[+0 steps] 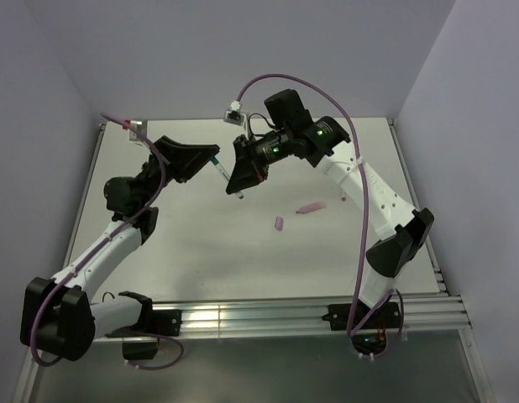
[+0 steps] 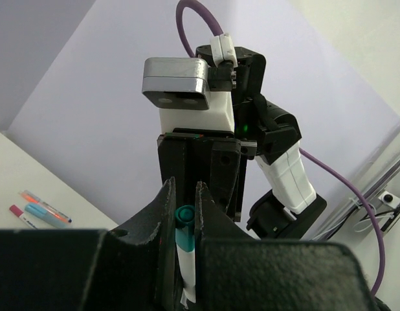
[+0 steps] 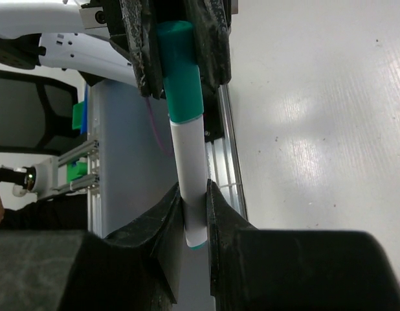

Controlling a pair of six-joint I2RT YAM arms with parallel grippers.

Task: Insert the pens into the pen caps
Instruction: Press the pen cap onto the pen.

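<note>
One pen with a whitish barrel (image 3: 187,155) and a teal pen cap (image 3: 180,71) on its end hangs in the air between both arms. My left gripper (image 2: 185,191) is shut on the teal cap (image 2: 184,217). My right gripper (image 3: 195,194) is shut on the far end of the barrel. In the top view the pen (image 1: 222,172) slants between the left gripper (image 1: 214,160) and the right gripper (image 1: 240,191), above the middle of the table. A pink pen (image 1: 311,206) and a lilac cap (image 1: 279,223) lie loose on the table.
Several more pens (image 2: 44,208) lie on the table at the far left of the left wrist view. A metal rail (image 1: 268,317) runs along the near edge of the table. Walls close in the back and both sides.
</note>
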